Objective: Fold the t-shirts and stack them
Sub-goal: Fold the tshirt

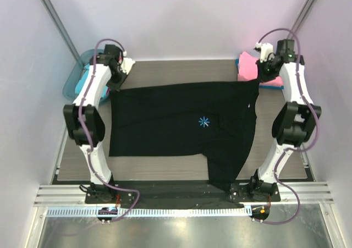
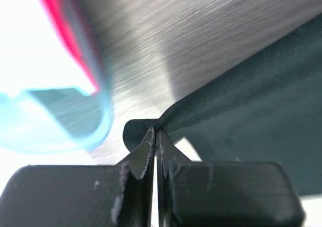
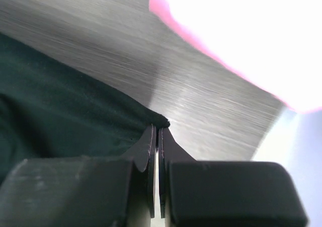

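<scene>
A large black t-shirt [image 1: 176, 124] with a small light-blue asterisk mark [image 1: 204, 121] lies spread across the grey table [image 1: 181, 71], one part hanging over the near edge. My left gripper [image 1: 116, 87] is shut on its far left corner; in the left wrist view the gripper [image 2: 156, 131] pinches a fold of the black cloth [image 2: 241, 106]. My right gripper [image 1: 258, 81] is shut on the far right corner, where the gripper [image 3: 157, 129] nips the edge of the cloth [image 3: 70, 111]. A pink t-shirt [image 1: 248, 66] lies at the back right.
A translucent teal tub [image 1: 78, 75] with cloth inside stands off the table's back left corner; its rim [image 2: 60, 131] shows close to the left gripper. Pink cloth [image 3: 201, 41] lies just beyond the right gripper. White walls enclose the table on three sides.
</scene>
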Controlling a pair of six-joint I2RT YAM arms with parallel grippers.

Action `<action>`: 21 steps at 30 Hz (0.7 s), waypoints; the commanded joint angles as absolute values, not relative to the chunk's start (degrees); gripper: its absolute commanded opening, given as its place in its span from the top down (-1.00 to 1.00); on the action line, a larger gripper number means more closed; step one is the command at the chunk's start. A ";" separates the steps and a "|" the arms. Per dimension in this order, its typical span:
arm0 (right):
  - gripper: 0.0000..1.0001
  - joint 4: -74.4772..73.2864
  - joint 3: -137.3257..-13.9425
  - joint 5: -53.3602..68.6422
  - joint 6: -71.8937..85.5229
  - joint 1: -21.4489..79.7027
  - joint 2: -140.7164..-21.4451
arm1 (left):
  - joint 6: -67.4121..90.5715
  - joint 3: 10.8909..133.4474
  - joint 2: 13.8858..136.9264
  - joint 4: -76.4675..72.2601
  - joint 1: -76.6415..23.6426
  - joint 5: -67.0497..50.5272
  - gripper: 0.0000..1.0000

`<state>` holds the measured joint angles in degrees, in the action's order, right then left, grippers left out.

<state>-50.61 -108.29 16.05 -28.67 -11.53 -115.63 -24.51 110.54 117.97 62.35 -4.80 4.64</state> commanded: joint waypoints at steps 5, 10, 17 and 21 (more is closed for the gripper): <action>0.98 -49.04 -99.86 15.65 -34.27 -12.39 -90.82 | -25.84 103.46 95.21 60.03 -4.04 4.39 0.99; 0.98 -47.64 -94.32 15.73 -33.40 -12.92 -73.06 | -26.63 96.51 79.76 59.50 -4.04 4.39 0.99; 0.98 -45.62 -89.39 13.36 -32.70 -12.83 -54.69 | -28.92 90.44 61.64 56.78 -3.96 7.03 1.00; 0.98 -45.61 -90.26 12.05 -31.03 -12.83 -47.91 | -29.79 90.97 54.94 56.34 -3.78 8.17 0.99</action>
<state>-48.95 -89.67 15.11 -32.36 -12.45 -50.70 -27.73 90.32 58.85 59.70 -4.40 5.28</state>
